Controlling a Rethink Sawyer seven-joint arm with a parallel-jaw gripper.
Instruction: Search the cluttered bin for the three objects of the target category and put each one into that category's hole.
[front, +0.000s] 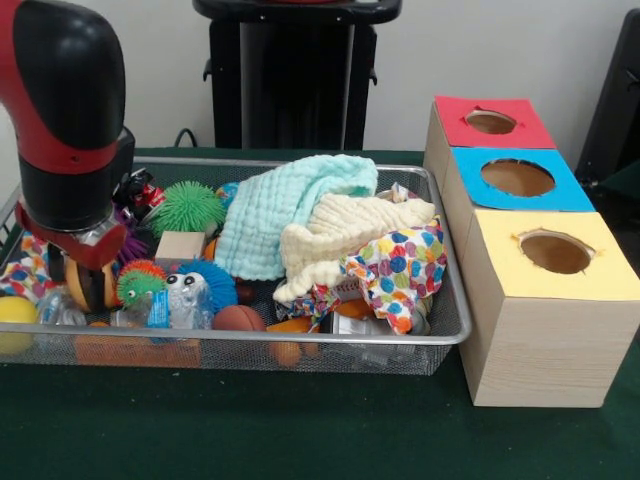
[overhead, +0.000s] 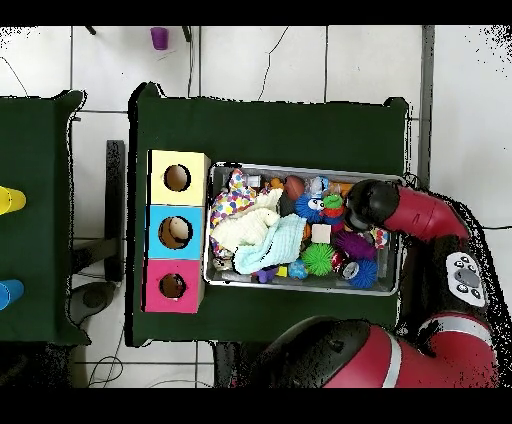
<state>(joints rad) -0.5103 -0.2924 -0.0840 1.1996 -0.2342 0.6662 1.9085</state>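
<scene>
The wire mesh bin (front: 250, 338) sits on the green table and is full of clutter; it also shows in the overhead view (overhead: 300, 290). The hole (front: 490, 122) is in the red top of the farthest wooden box, and at the bottom of the box row in the overhead view (overhead: 172, 286). My gripper (front: 85, 275) reaches down into the bin's left end in the front view, among small toys. The arm's head (overhead: 370, 205) covers it from above. What it touches is hidden.
In the bin lie a mint cloth (front: 280, 215), a cream cloth (front: 350, 235), a polka-dot cloth (front: 400, 270), a green spiky ball (front: 187, 207), a blue spiky ball (front: 212, 283), a wooden block (front: 180, 245) and a brown ball (front: 238, 318). Blue-topped (front: 518, 178) and yellow-topped (front: 555, 252) boxes stand nearer.
</scene>
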